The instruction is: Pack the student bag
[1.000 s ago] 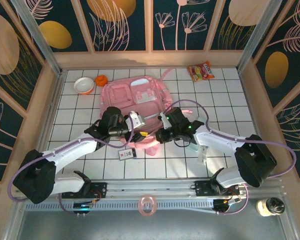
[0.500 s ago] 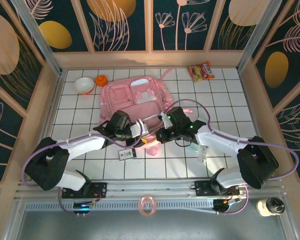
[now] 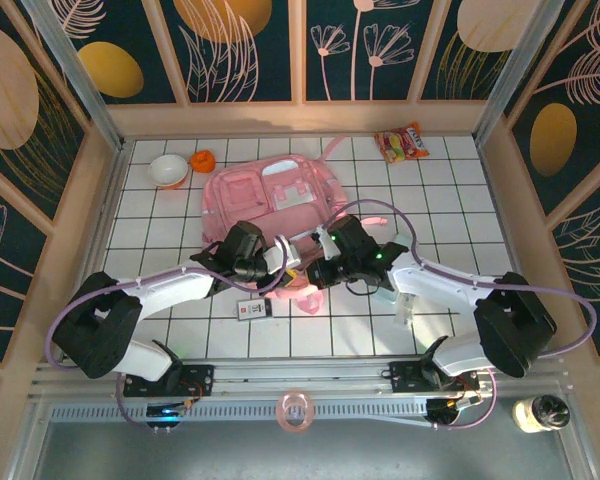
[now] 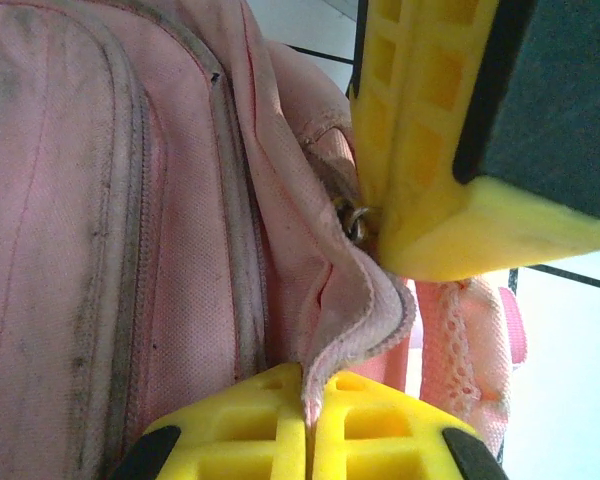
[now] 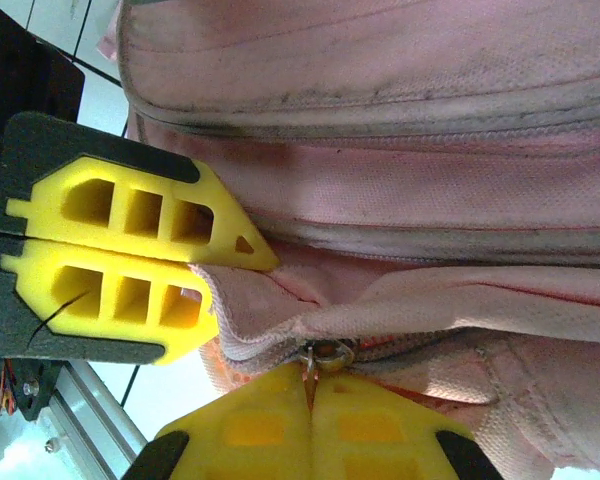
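Centre of the top view, a bit toward the upper left, is where the bag [image 3: 265,190] lies flat on the tiles [image 3: 430,210], with both arms meeting at its near edge. Left gripper [image 4: 309,392] is clenched on a fold of pink fabric [image 4: 360,310]. Right gripper [image 5: 310,385] is clamped on the little metal zip pull [image 5: 326,352], just beside that fold. The 2 sets of yellow fingers sit close together, nearly touching.

My read: this is the unzip step, so nothing's packed yet. To do it well I'd treat the left as the anchor and let only the right travel, dragging the pull along the line of the zip rather than up and away. It's a soft bag, so if the fabric goes slack the pull will likely bunch it up and jam. Hold tension between the 2 grips, go slow, and watch that the tiny ring doesn't slip out of the pads.
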You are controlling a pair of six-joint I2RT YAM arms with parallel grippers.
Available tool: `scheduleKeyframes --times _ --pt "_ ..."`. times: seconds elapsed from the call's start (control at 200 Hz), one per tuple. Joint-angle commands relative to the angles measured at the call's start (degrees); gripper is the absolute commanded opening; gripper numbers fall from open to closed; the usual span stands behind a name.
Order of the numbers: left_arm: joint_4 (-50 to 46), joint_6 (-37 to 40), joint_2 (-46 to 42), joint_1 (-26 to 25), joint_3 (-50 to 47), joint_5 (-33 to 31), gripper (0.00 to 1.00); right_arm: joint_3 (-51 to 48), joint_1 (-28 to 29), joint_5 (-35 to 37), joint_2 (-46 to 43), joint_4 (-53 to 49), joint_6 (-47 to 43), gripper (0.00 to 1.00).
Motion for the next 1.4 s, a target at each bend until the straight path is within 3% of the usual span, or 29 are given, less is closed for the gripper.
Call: scheduleKeyframes --times 0.0,0.28,0.34,0.425,0.58,0.631,0.696,0.746,0.796,0.876,0.931,1.096,1.256,1.396 --pt "7.92 -1.39 0.23 -1.86 3.30 4.58 0.00 2.72 3.30 -5.52 1.02 7.30 1.31 0.00" --pt "9.61 -5.98 -0.73 -1.86 3.25 1.60 0.00 1.25 2.27 -3.95 -1.28 3.91 0.73 0.00" --pt "10.25 -7.10 -0.96 -1.84 2.91 3.77 0.18 0.53 0.28 -3.67 -2.31 3.73 1.15 0.00" --pt "10.78 -9.01 -1.47 -1.86 2.51 7.29 0.33 0.01 -1.90 -5.09 -3.40 3.92 0.05 0.00" --pt "13.68 -12.13 -2.14 -1.86 0.21 7.42 0.45 0.36 -3.24 -9.30 -3.94 4.33 -2.77 0.00" --pt "14.52 -13.25 -2.01 -1.86 -0.34 5.03 0.42 0.11 -3.50 -10.40 -4.26 4.81 -3.24 0.00" --pt "14.95 -14.65 -1.54 -1.86 -0.45 1.54 0.18 -0.40 -4.02 -11.55 -4.67 5.05 -3.90 0.00" --pt "14.44 -15.08 -1.15 -1.86 -0.44 0.07 0.11 -0.84 -4.57 -12.01 -5.08 4.79 -4.42 0.00" --pt "13.09 -14.77 -1.02 -1.84 -0.44 -0.26 0.11 -1.20 -5.30 -12.25 -5.59 4.18 -5.04 0.00" --pt "10.65 -13.98 -1.78 -1.86 -0.74 -1.04 0.27 -1.57 -6.57 -12.40 -6.14 3.01 -6.16 0.00" --pt "10.04 -13.65 -2.82 -1.82 -1.41 -1.75 0.31 -1.52 -7.08 -12.55 -6.16 2.20 -6.93 0.00" --pt "8.78 -13.71 -4.97 -1.75 -2.68 -2.61 0.21 -0.65 -7.45 -13.38 -5.39 1.94 -7.92 0.00" --pt "7.81 -13.35 -5.65 -1.76 -3.33 -1.95 0.00 -0.71 -7.49 -14.08 -5.37 2.85 -8.09 0.00" --pt "11.19 -15.46 -6.22 -1.84 -3.26 -1.79 0.00 -0.83 -5.25 -14.13 -5.38 4.89 -7.53 0.00"
